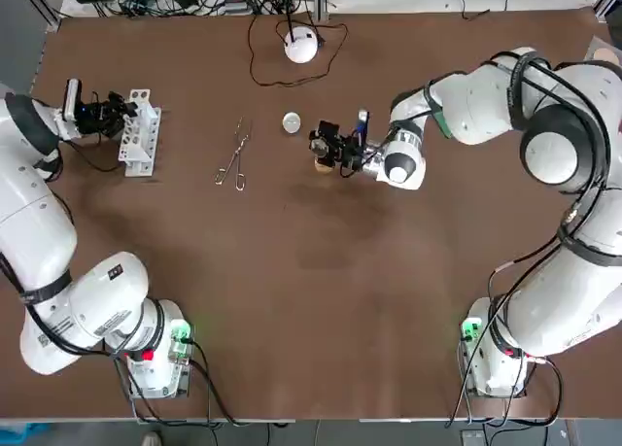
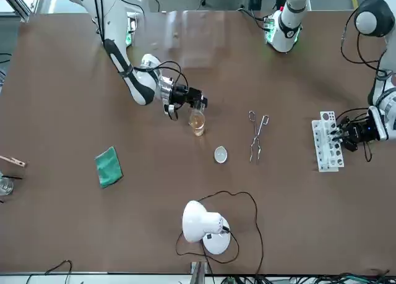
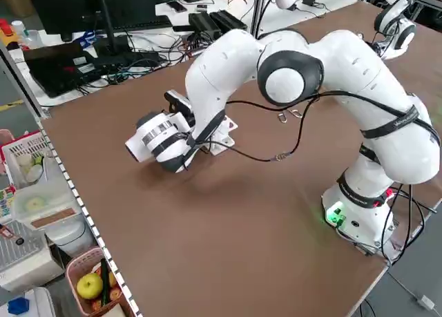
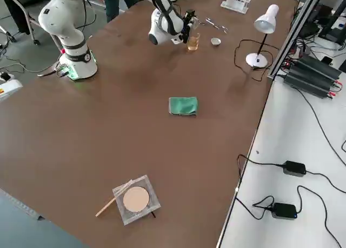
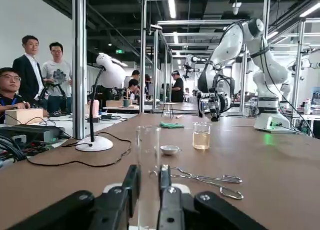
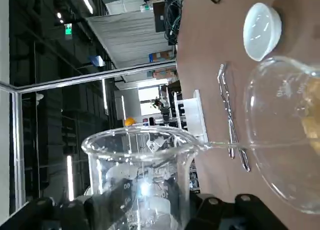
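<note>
My right gripper (image 1: 333,147) is at mid-table, shut on a small clear beaker (image 6: 142,177) that it holds tipped on its side. The beaker's lip reaches over the rim of a glass beaker with amber liquid (image 2: 197,122) that stands on the table directly beside the gripper (image 2: 185,98). My left gripper (image 1: 112,116) is at the far left by the white test tube rack (image 1: 139,133). In the left wrist view its fingers (image 5: 131,190) are shut on an upright glass test tube (image 5: 148,160) above the rack.
Metal tongs (image 1: 233,156) and a small white dish (image 1: 292,122) lie between the two grippers. A white desk lamp (image 1: 301,45) with its cable stands at the far edge. A green cloth (image 2: 108,166) lies on the right arm's side. People stand beyond the table.
</note>
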Robot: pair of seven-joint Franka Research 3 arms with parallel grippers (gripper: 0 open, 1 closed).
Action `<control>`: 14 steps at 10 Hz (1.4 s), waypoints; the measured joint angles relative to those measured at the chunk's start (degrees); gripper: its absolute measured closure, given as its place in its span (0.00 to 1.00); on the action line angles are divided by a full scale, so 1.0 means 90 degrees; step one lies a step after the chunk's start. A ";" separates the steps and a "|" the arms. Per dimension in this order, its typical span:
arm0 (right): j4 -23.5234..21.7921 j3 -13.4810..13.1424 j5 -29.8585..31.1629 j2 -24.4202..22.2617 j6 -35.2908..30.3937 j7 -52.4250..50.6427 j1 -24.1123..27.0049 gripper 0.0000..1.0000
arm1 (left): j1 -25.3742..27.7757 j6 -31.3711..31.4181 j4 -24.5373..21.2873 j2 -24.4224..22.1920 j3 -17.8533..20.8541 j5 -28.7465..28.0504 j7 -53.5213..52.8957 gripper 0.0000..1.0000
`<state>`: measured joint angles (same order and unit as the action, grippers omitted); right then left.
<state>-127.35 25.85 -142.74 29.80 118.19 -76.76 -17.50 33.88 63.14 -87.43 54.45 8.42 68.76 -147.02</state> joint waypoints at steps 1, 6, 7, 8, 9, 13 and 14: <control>0.0000 0.0001 0.0000 -0.0022 0.0012 0.0171 0.0000 0.62 | 0.0003 -0.0001 0.0002 0.0004 -0.0011 -0.0006 0.0000 0.79; 0.0000 0.0002 0.0000 -0.0106 0.0023 0.0765 0.0000 0.62 | 0.0008 0.0009 0.0042 0.0068 -0.0063 -0.0021 -0.0001 0.78; 0.0001 0.0001 -0.0001 -0.0112 0.0024 0.0809 0.0000 0.62 | 0.0008 0.0013 0.0066 0.0071 -0.0093 -0.0020 0.0000 0.66; 0.0003 0.0001 -0.0001 -0.0117 0.0024 0.0880 0.0001 0.62 | 0.0008 0.0014 0.0083 0.0071 -0.0102 -0.0021 0.0000 0.52; 0.0009 0.0001 -0.0003 -0.0124 0.0024 0.0985 0.0003 0.62 | 0.0009 0.0014 0.0099 0.0071 -0.0102 -0.0021 0.0000 0.36; 0.0025 -0.0003 -0.0012 -0.0172 0.0024 0.1654 0.0117 0.62 | 0.0032 0.0013 0.0145 0.0070 -0.0102 -0.0022 0.0000 0.01; 0.0026 -0.0003 -0.0012 -0.0173 0.0023 0.1848 0.0128 0.62 | 0.0044 0.0009 0.0188 0.0052 -0.0103 -0.0074 0.0000 0.01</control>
<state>-127.12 25.82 -142.85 28.24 118.40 -60.13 -16.35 34.28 63.23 -85.74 54.92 7.50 68.09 -147.03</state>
